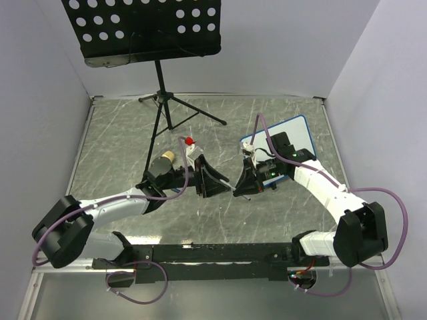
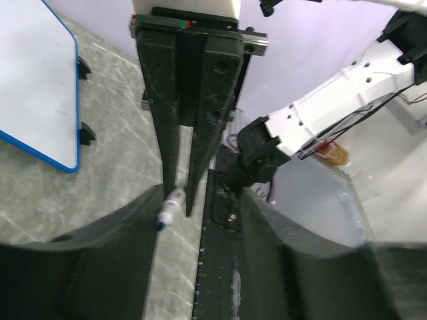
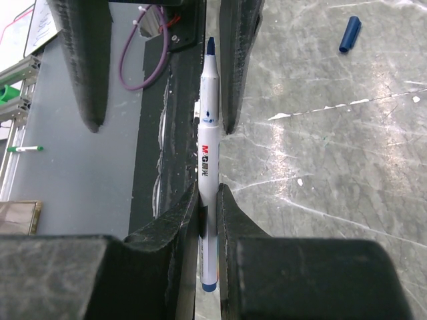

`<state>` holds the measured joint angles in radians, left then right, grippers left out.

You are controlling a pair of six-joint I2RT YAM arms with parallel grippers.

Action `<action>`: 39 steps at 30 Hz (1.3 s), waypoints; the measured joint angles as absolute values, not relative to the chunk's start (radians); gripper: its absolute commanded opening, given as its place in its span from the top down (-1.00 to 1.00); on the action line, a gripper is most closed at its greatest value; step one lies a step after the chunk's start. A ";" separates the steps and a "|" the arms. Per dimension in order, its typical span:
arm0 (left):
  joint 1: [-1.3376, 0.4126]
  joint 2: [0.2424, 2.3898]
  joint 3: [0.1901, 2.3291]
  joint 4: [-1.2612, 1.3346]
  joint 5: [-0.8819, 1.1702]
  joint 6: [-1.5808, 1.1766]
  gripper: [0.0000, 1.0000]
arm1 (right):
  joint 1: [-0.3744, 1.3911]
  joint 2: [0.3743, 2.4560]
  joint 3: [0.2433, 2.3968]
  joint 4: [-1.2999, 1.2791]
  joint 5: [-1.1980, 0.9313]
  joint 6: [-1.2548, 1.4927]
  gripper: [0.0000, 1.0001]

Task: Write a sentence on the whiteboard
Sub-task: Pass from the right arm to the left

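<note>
The whiteboard [image 1: 293, 133] with its blue frame stands at the back right, partly hidden behind my right arm. It also shows in the left wrist view [image 2: 33, 80], and its visible face is blank; no sentence shows. My right gripper [image 3: 208, 220] is shut on a white marker [image 3: 207, 160], uncapped, with its blue tip pointing away. My left gripper [image 1: 215, 185] is open and faces the right gripper [image 1: 245, 187] at mid-table. The marker's tip lies between the open left fingers [image 3: 237, 67], close to one of them. The marker [image 2: 170, 208] shows in the left wrist view between the right gripper's fingers.
A black perforated music stand [image 1: 147, 30] on a tripod [image 1: 163, 107] stands at the back left. The marker's blue cap [image 3: 349, 33] lies on the grey tabletop. A black rail [image 1: 213, 253] runs along the near edge between the arm bases.
</note>
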<state>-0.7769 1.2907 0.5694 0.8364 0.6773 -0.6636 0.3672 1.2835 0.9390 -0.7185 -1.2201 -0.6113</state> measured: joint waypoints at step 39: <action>-0.777 0.966 0.356 1.072 0.288 -0.965 0.98 | 0.357 1.120 1.032 -0.460 -1.286 -0.203 -0.87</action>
